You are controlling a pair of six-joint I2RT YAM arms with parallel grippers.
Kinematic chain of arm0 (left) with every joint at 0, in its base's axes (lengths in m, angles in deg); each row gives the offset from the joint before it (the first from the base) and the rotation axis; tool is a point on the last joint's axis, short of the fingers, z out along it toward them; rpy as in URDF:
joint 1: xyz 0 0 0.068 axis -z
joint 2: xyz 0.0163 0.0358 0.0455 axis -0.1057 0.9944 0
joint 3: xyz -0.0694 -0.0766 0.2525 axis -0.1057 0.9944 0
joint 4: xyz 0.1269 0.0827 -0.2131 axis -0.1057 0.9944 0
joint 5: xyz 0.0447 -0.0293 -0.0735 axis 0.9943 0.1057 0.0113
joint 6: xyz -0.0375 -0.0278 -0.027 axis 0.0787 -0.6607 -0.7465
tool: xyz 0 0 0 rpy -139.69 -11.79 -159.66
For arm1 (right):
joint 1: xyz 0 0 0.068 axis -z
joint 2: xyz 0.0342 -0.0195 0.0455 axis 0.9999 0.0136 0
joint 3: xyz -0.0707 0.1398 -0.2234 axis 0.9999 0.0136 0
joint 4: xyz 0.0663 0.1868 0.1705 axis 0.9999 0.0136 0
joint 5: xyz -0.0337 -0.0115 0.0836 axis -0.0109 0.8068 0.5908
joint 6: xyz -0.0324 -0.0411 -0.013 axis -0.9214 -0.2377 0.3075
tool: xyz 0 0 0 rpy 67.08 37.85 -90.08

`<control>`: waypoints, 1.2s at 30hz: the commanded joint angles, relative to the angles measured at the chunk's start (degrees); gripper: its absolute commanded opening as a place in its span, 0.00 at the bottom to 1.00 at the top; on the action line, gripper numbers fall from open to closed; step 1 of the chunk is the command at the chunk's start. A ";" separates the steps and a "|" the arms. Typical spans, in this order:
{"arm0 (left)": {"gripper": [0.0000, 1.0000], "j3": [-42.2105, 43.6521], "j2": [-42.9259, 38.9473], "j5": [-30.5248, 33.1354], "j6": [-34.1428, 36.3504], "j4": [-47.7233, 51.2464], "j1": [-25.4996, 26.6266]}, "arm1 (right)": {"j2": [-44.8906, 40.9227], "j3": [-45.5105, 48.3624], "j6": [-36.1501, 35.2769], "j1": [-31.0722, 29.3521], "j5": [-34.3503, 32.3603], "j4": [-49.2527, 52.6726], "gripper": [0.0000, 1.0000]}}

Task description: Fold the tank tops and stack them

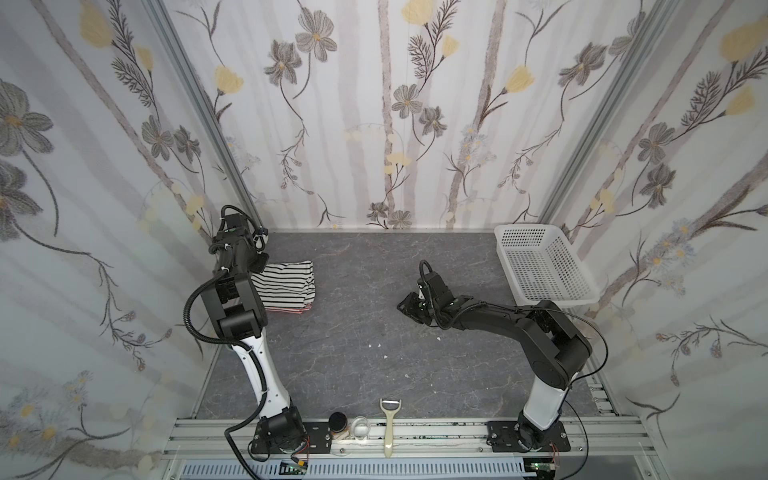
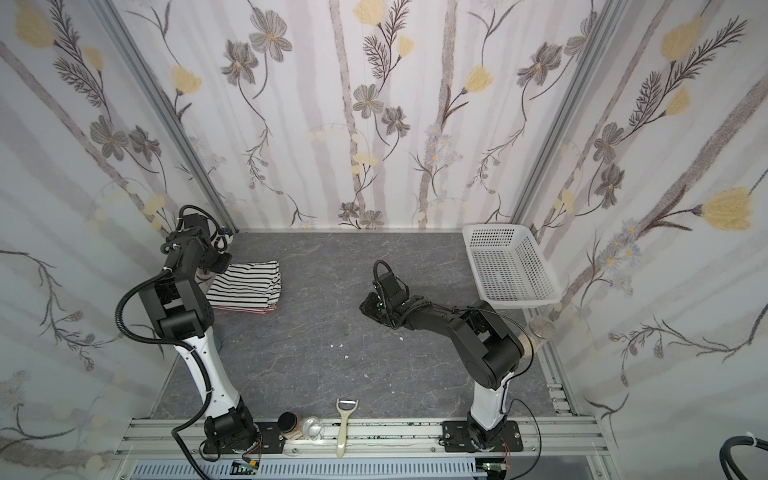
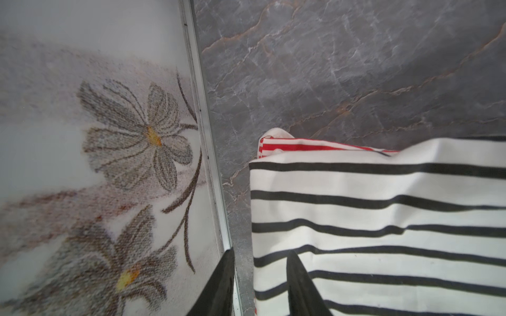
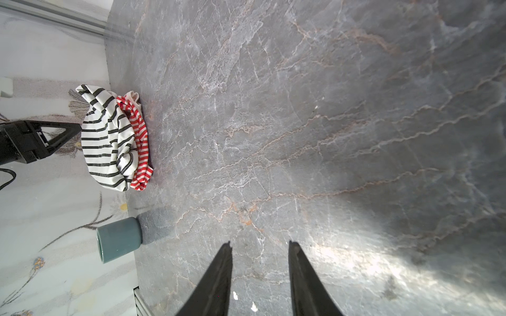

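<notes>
The tank tops lie folded in one stack at the table's back left. The white one with black stripes (image 1: 286, 282) (image 2: 249, 286) (image 3: 383, 219) (image 4: 104, 136) is on top. The red-and-white one (image 1: 291, 309) (image 3: 301, 146) (image 4: 141, 142) shows only along the edges beneath it. My left gripper (image 1: 261, 261) (image 2: 218, 264) (image 3: 261, 251) hovers open at the stack's wall-side edge, one finger over the striped cloth and one off it, gripping nothing. Over bare table right of centre, my right gripper (image 1: 405, 305) (image 2: 368, 307) (image 4: 259, 243) is open and empty.
A white perforated basket (image 1: 544, 266) (image 2: 511, 266) stands at the back right. A teal cup (image 4: 119, 239) sits by the left wall near the stack. On the front rail lie a peeler (image 1: 390, 424), a dark-lidded jar (image 1: 338, 424) and a glass (image 1: 360, 428). Small white crumbs (image 1: 378, 345) dot the table.
</notes>
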 commanded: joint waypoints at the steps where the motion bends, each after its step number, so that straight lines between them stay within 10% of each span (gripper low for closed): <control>1: 0.31 1.39 0.32 5.07 1.33 -1.52 -0.16 | -0.05 -0.46 0.06 0.13 -0.24 0.27 0.37; 13: 0.30 3.87 -1.02 7.90 0.96 -3.96 -0.07 | -6.05 0.33 -4.47 3.72 -1.67 4.56 0.37; 22: 0.59 8.62 -17.99 -16.21 -14.23 -6.83 0.64 | -21.20 -0.20 -19.19 12.82 -7.09 16.93 0.69; 29: 0.99 34.18 -35.90 -21.13 -26.57 -29.37 9.80 | -30.93 -0.96 -30.78 20.72 -13.98 24.12 0.97; 36: 1.00 58.47 -44.78 -16.91 -32.80 -51.26 20.73 | -39.26 8.42 -42.86 26.38 -22.80 17.01 1.00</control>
